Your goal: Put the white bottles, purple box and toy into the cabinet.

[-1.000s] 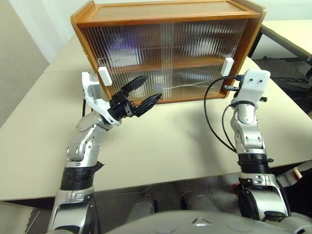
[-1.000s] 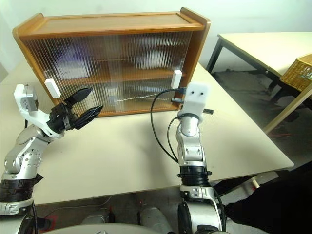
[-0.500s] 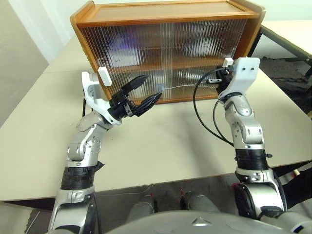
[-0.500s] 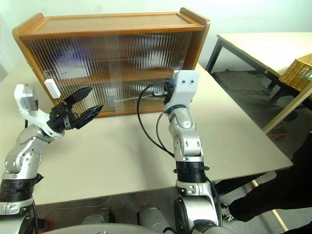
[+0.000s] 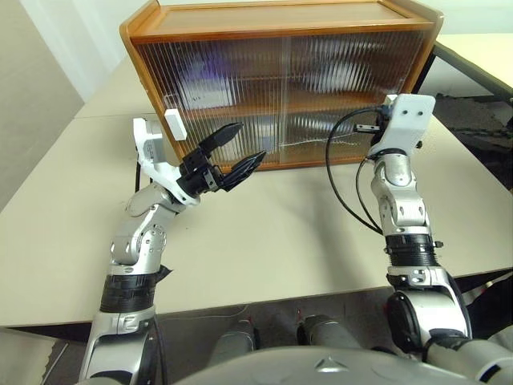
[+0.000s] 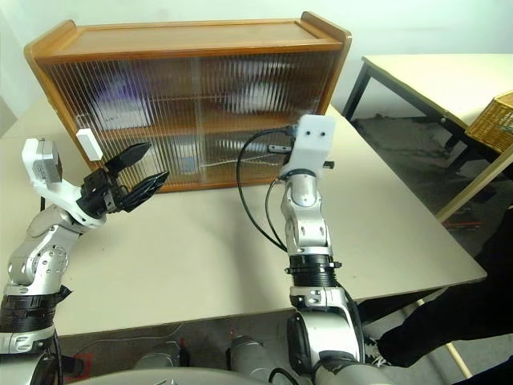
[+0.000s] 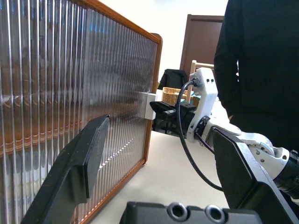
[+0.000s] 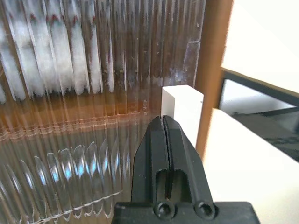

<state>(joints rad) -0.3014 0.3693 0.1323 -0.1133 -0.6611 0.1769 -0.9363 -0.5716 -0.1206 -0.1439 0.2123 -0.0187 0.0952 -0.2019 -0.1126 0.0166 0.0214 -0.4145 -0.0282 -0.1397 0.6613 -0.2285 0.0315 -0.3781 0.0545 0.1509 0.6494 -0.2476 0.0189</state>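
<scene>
The wooden cabinet (image 5: 280, 20) stands on the table with both ribbed sliding doors shut. Behind the left door a lilac blur on the upper shelf is the purple box (image 6: 120, 108). A white blur with red flecks (image 8: 42, 56) sits behind the right door. I cannot make out the toy or the white bottles through the ribs. My right gripper (image 8: 163, 120) is shut, its tips right beside the white right handle (image 8: 183, 107). My left gripper (image 5: 250, 142) hangs open and empty in front of the left door, below the left handle (image 5: 172, 124).
The cabinet stands on a beige table (image 5: 272, 224) with bare surface in front of it. A person in black (image 7: 261, 60) stands at the right side. Another table (image 6: 433, 72) and a wicker basket (image 6: 493, 120) lie further right.
My right hand has risen and moved forward, from low and right of the right handle up to it. The left arm has kept still.
</scene>
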